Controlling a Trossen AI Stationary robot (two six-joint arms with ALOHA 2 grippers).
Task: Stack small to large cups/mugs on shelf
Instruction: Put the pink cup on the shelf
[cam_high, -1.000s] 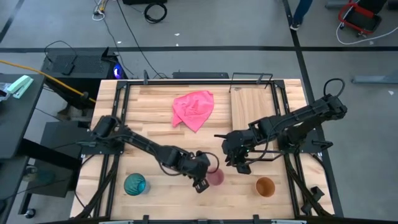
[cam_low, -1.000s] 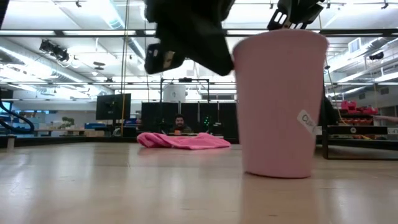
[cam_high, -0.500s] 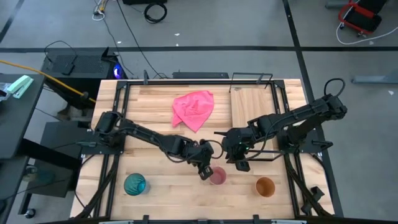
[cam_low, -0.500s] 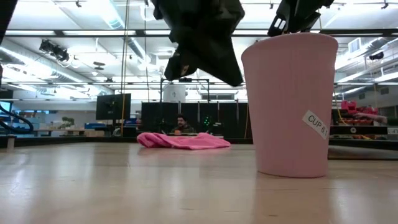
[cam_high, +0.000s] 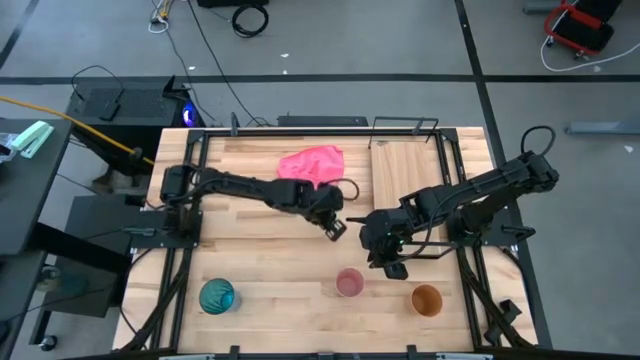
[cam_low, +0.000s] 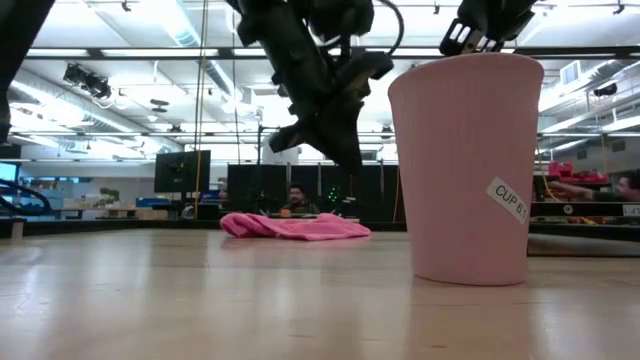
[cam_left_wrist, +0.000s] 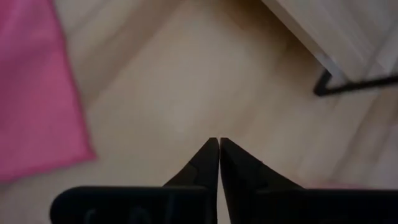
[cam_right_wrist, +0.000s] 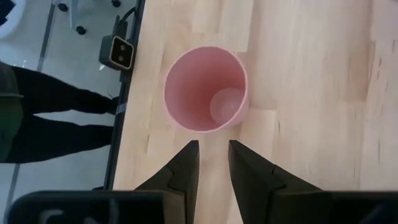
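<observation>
The pink cup (cam_high: 349, 284) stands upright on its base near the table's front edge; it also shows in the low view (cam_low: 468, 170) and the right wrist view (cam_right_wrist: 206, 89). The orange cup (cam_high: 427, 299) stands to its right and the teal cup (cam_high: 217, 296) at the front left. The shelf (cam_high: 408, 175) lies at the far right. My left gripper (cam_high: 337, 228) is shut and empty, above the table between the pink cloth (cam_high: 312, 163) and the pink cup. My right gripper (cam_high: 390, 262) is open just behind and to the right of the pink cup, touching nothing.
The pink cloth lies crumpled at the far middle, and its edge shows in the left wrist view (cam_left_wrist: 31, 93), as does the shelf's black wire frame (cam_left_wrist: 354, 84). A person's legs (cam_right_wrist: 37, 118) stand beyond the table's front edge. Bare tabletop lies between the teal and pink cups.
My left gripper has gone from beside the pink cup toward the table's far edge, ending near the pink cloth. The pink cup slid slightly toward the right early on and has since stood still, upright.
</observation>
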